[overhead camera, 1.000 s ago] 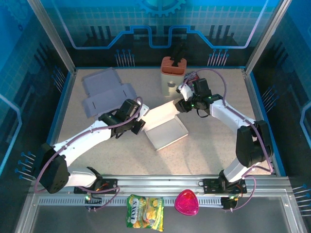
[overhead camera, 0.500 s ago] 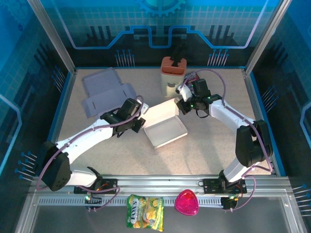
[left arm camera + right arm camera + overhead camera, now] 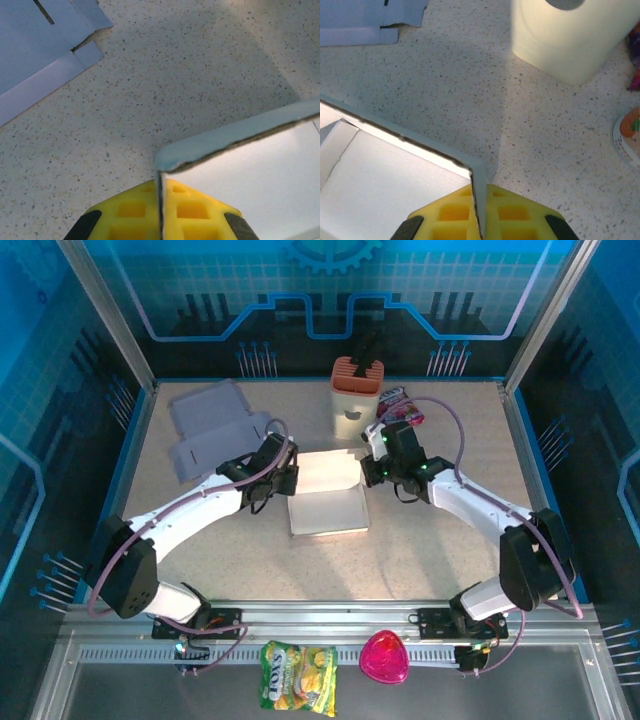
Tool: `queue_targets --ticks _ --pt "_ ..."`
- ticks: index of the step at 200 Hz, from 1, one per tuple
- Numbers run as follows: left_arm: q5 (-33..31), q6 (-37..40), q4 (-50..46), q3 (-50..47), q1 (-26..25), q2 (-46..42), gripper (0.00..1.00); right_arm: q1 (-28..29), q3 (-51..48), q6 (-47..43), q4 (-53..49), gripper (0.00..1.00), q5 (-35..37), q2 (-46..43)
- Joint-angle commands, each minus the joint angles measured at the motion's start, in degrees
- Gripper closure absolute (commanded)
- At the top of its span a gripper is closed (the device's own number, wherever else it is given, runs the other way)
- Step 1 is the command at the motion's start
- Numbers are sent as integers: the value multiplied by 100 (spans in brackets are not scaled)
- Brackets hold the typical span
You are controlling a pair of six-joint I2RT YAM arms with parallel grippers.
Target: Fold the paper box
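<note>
1. Both rear corners of the paper box [image 3: 328, 512] are gripped. It lies mid-table between the 2 arms as a shallow open tray, with its back panel [image 3: 330, 472] raised.
2. The left gripper [image 3: 283, 480] sits at the left rear corner. In its wrist view the card edge runs straight into the yellow pads [image 3: 130, 215], so we judge its jaws clamped on the box wall.
3. The right gripper [image 3: 372, 468] mirrors it at the right rear corner. There too the card edge meets the pads, so we read those jaws as closed on the wall.
4. We take the step in hand to be folding that back panel along its crease. To do it well, we should swing both wrists together at 1 pace, following an arc about the crease, so the panel neither twists nor tears.
5. The tray rests loose on the table [image 3: 440, 540], so uneven pulling could drag or spin it.
6. The cream canister [image 3: 356, 400] stands near the right wrist and needs clearance. The flat blue-grey sheet [image 3: 215, 430] lies well apart behind the left arm.
</note>
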Motion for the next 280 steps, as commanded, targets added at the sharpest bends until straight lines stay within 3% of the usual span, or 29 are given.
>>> queue_targets --ticks 1,70,119,169,211,260,280 --pt "152 -541 641 152 11 72 100 166 -166 900 629 100 391 -215" --pt "371 -285 1605 -200 16 103 100 536 -81 1629 1063 100 744 83" --pt "881 87 3145 -1227 21 -117 100 711 -987 1747 2287 100 907 -81" --pt "1293 133 4076 -2001 16 -317 100 1114 -1768 1631 3420 100 1344 -303" --pt "1420 31 4102 -2256 8 -409 100 1301 -2079 1533 3847 100 1515 -352" --pt "1364 -341 3360 -1617 12 -422 100 1314 -1197 2093 2686 100 1794 -165" --pt "1358 -456 3143 -1329 8 -331 100 1311 -994 2359 2645 100 1865 -59"
